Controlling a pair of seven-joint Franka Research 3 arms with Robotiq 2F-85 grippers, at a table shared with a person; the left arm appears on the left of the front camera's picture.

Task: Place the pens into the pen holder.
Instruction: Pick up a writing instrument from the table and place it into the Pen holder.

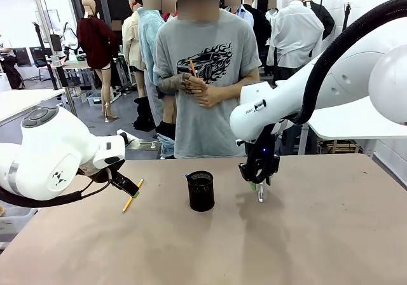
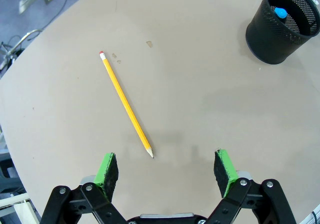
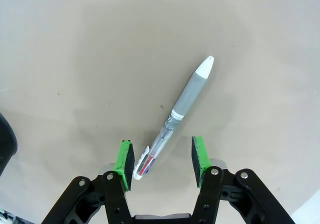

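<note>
A plain tan desk (image 1: 305, 234) fills the lower half of the front view, matte and lightly scuffed, with a few small marks near its far edge. Behind it is a grey-floored workroom with other tables at the upper left. A person stands at the far side, hands (image 1: 198, 84) clasped at chest height around an orange pencil (image 1: 192, 67).

The black mesh pen holder (image 1: 201, 199) stands upright at the centre of the frame, with a blue-tipped pen (image 1: 188, 176) poking above its rim. Left of it, a yellow pencil (image 1: 132, 196) lies flat on the desk. The left gripper (image 1: 130, 188) is low beside it, jaws spread wide and empty.

Right of centre, the right gripper (image 1: 257, 182) hangs just above the desk, jaws partly apart. They straddle the clear end of a grey-and-white pen (image 3: 180, 116) lying on the surface, with a gap beside it; it is not pinched.
</note>
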